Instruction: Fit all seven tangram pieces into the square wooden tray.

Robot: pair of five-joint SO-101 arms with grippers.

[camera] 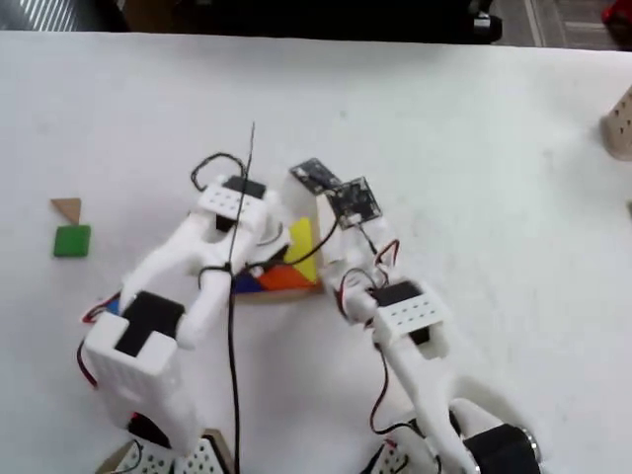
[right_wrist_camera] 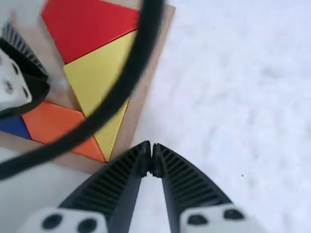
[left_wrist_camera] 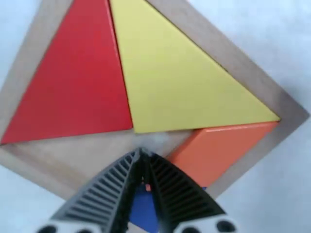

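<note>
The square wooden tray [left_wrist_camera: 46,162] [camera: 321,232] [right_wrist_camera: 146,92] holds a red triangle [left_wrist_camera: 73,82] [right_wrist_camera: 90,24], a yellow triangle [left_wrist_camera: 180,82] [camera: 301,240] [right_wrist_camera: 99,82], an orange piece [left_wrist_camera: 214,150] [camera: 286,277] [right_wrist_camera: 53,124] and a blue piece [left_wrist_camera: 143,208] [camera: 247,284] [right_wrist_camera: 12,127]. My left gripper [left_wrist_camera: 141,153] [camera: 262,252] [right_wrist_camera: 17,73] is shut, its tips over the bare tray floor beside the orange piece. My right gripper [right_wrist_camera: 150,146] [camera: 334,269] is shut just above the white table, right next to the tray's outer edge. A green square [camera: 71,240] and a brown triangle [camera: 67,208] lie far left on the table.
A black cable [right_wrist_camera: 121,82] [camera: 234,326] runs across the tray and down along the left arm. A wooden pegged object [camera: 619,123] stands at the right edge. White table [camera: 474,148] stretches open behind and to the right of the tray.
</note>
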